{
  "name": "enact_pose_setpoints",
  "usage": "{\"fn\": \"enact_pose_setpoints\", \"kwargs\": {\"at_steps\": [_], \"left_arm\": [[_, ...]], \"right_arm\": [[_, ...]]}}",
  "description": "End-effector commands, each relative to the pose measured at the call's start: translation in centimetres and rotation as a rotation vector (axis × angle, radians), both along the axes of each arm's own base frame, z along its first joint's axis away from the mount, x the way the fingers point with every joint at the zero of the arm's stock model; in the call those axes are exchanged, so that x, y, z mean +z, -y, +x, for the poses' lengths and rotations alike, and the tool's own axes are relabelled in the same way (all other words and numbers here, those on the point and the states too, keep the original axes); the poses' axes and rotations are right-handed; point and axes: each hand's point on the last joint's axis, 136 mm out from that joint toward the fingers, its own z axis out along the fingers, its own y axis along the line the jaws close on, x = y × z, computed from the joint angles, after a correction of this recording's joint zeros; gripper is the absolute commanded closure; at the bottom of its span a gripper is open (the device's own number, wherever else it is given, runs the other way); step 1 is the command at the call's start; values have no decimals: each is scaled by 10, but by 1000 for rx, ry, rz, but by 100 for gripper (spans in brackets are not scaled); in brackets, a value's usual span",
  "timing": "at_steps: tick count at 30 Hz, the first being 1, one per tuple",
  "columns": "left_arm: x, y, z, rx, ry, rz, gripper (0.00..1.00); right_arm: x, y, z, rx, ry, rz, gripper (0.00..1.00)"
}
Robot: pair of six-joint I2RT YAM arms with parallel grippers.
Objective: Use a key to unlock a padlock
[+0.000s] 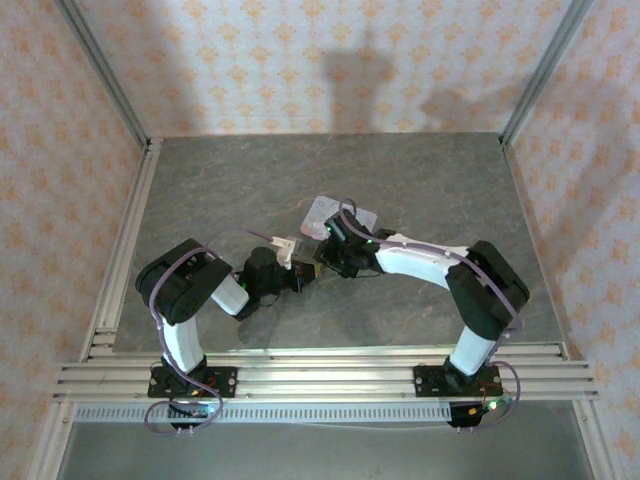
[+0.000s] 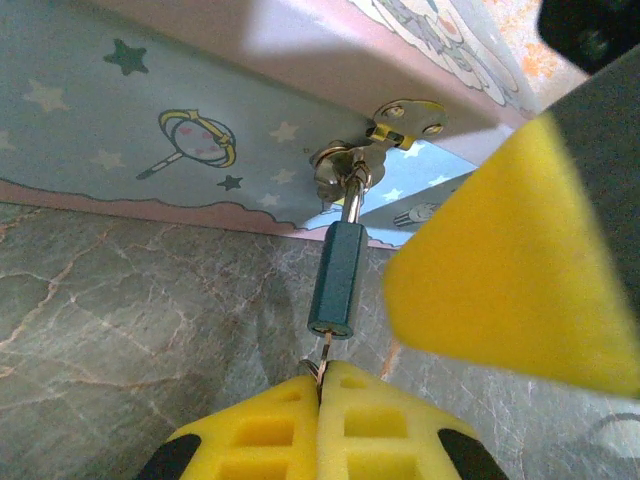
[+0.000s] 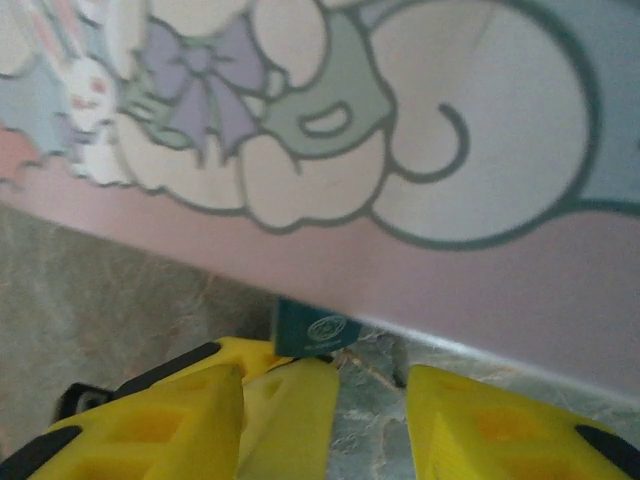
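The small dark blue padlock hangs by its metal shackle from the hasp of a light-blue cartoon tin. The thin key is stuck into the padlock's lower end. My left gripper is shut on the key's head, just below the lock. In the right wrist view the padlock peeks out under the tin's lid. My right gripper stands open around it, its fingers apart and neither pressed on the lock. One of its fingers hangs just right of the padlock.
The tin lies on the grey marble-look table, mid-table. Both grippers crowd together at its near side. Patterned walls and metal rails close off the table on three sides.
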Motion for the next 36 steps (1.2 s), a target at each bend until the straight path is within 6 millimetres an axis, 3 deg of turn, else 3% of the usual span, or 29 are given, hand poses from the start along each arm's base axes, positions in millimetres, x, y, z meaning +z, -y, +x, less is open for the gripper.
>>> {"fn": "enact_pose_setpoints", "kwargs": {"at_steps": [1,12,18,26,36], "left_arm": [[13,4,3,-7,42,0,100],[18,10,3,-20,23,-58,100],[21,13,2,-23,1,-88,100],[25,14,1,-27,-2,-99,100],[24,12,0,-37,0,-68,100]], "right_arm": [[0,4,14,-55,29,-56,55],[-3,0,30,-110,116,7,56],[-16,-6,30,-116,86,27,58],[-21,0,27,-126,79,2,55],[-28,2,24,-119,68,-15,99]]}}
